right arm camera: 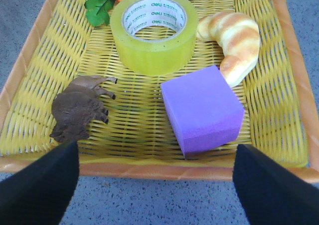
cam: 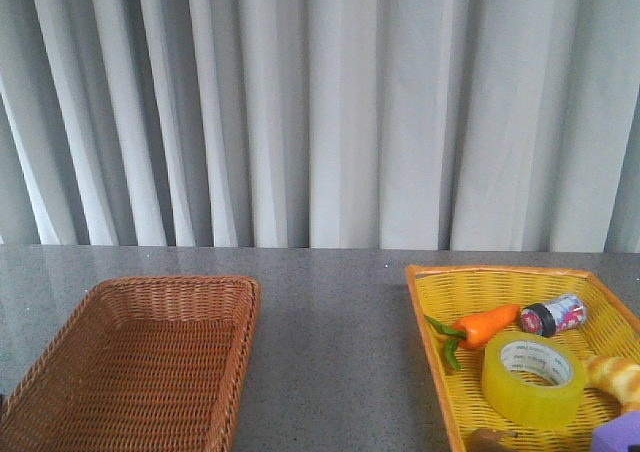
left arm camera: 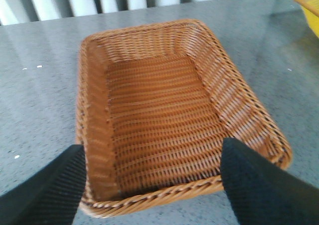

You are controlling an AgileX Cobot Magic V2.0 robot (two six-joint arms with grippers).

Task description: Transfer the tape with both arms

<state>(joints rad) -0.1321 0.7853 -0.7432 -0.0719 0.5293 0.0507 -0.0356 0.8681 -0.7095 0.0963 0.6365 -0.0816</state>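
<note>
The tape (cam: 534, 379) (right arm camera: 154, 31), a yellow translucent roll with a white printed core, lies flat in the yellow basket (cam: 437, 312) (right arm camera: 30, 65) at the right. My right gripper (right arm camera: 157, 185) hangs open over the table just outside that basket's near rim, nothing between its black fingers (right arm camera: 40, 185). My left gripper (left arm camera: 154, 185) is open too, holding nothing, above the near rim of the brown wicker basket (cam: 140, 357) (left arm camera: 99, 135). Neither arm shows in the front view.
With the tape in the yellow basket lie a toy carrot (cam: 484, 324), a small red-and-silver can (cam: 553, 315), a croissant (right arm camera: 234, 38), a purple foam cube (right arm camera: 202, 110) and a brown toy animal (right arm camera: 79, 108). The brown basket holds nothing. Grey curtains hang behind the table.
</note>
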